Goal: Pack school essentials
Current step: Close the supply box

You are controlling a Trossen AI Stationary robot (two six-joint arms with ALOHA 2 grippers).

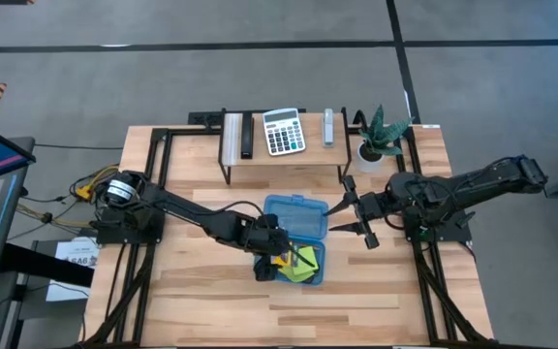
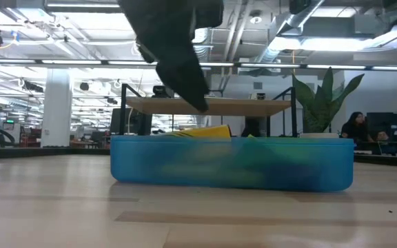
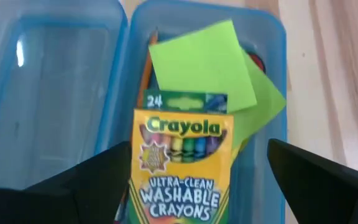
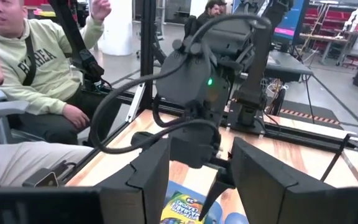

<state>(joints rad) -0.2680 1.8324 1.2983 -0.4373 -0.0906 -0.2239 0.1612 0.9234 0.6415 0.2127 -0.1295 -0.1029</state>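
One crayon box (image 3: 180,163) lies in the blue case (image 3: 274,37) on two green sticky notes (image 3: 202,59). Left gripper (image 3: 197,186) hovers above, jaws spread; right gripper (image 1: 368,225) waits beside the case, jaws spread.

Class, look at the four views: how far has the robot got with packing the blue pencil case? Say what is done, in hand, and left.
Done: the lime-green sticky notes and an orange pencil already lie in the blue case. In hand: the left gripper is open over the case, fingers either side of the Crayola crayon box, which rests on the contents. The right gripper waits beside the case. Left: the lid is still open.
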